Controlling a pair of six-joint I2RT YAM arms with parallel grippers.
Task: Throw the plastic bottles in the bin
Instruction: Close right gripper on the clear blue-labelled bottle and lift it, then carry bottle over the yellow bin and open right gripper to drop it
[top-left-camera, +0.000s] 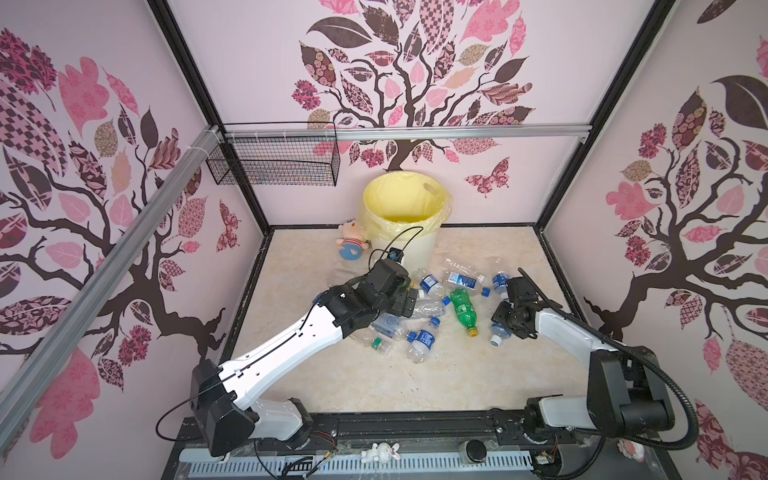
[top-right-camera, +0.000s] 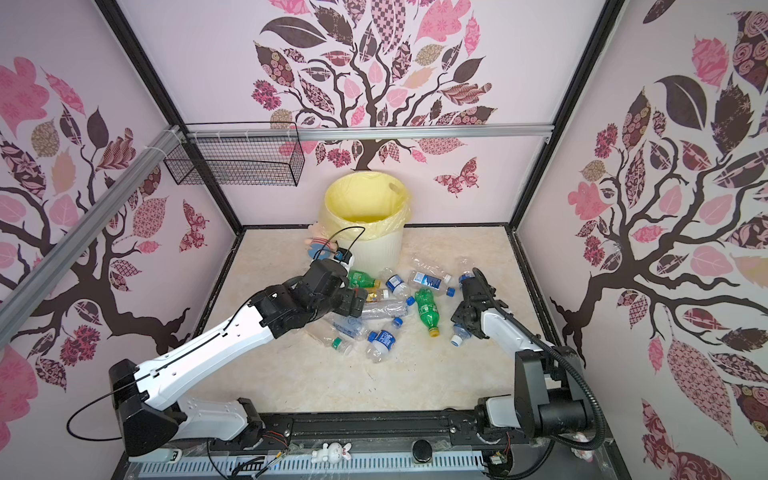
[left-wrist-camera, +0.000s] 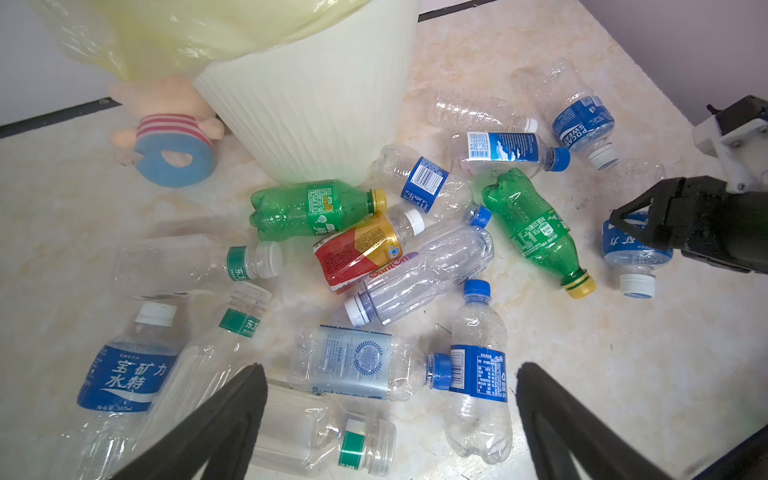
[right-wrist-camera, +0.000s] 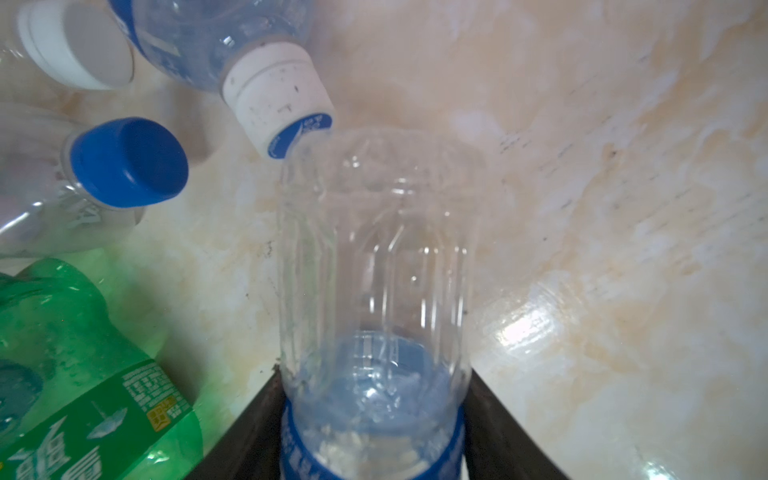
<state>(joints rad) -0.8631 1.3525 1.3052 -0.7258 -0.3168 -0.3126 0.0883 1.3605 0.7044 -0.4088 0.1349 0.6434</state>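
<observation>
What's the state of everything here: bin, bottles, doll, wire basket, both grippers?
Round cream ribbed plastic bin: upright, yellow-bag lined, no bottles visible inside.
Small plastic bottles: lying scattered on the tabletop.
Pink-and-blue plush doll: lying beside the bin.
Black wire mesh basket: hanging, nothing visible inside.
Left gripper: open, holding nothing.
Right gripper: closing on clear blue-labelled bottle, which lies on the tabletop.

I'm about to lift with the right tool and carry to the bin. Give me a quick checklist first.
1. Bottle between the fingers of the right tool: ok, but still closing.
2. Bottle free of its neighbours: cannot tell; a white cap overlaps its end.
3. Left tool open and empty: ok.
4. Bin upright, mouth open: ok.
5. Way to the bin free: cannot tell; the left arm hangs close before it.
</observation>
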